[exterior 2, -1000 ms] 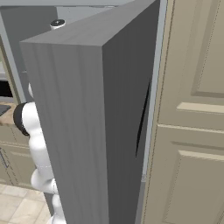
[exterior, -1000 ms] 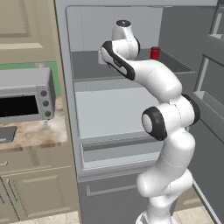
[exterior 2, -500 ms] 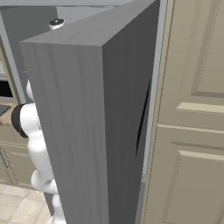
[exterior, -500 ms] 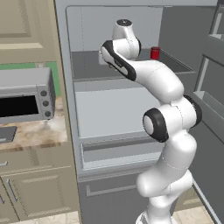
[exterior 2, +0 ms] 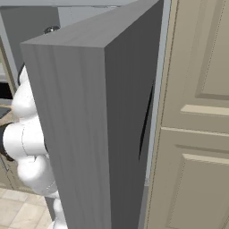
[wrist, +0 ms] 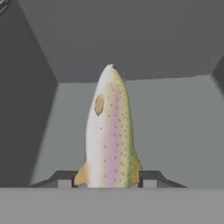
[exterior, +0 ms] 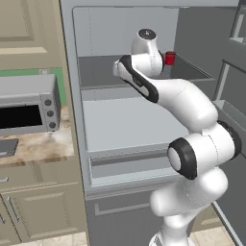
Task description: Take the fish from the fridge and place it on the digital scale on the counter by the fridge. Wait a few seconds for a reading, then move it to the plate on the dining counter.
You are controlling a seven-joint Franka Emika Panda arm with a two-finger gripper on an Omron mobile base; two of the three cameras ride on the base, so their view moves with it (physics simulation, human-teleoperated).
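Pincer around speckled pale fish

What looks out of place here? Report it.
Nothing stands out. The fish is held above a fridge shelf, between the end effector fingertips. The fridge door stands open, as the task needs. The toaster oven sits squarely on the counter.

Left base view facing the open fridge — right one close behind its door — hand view inside.
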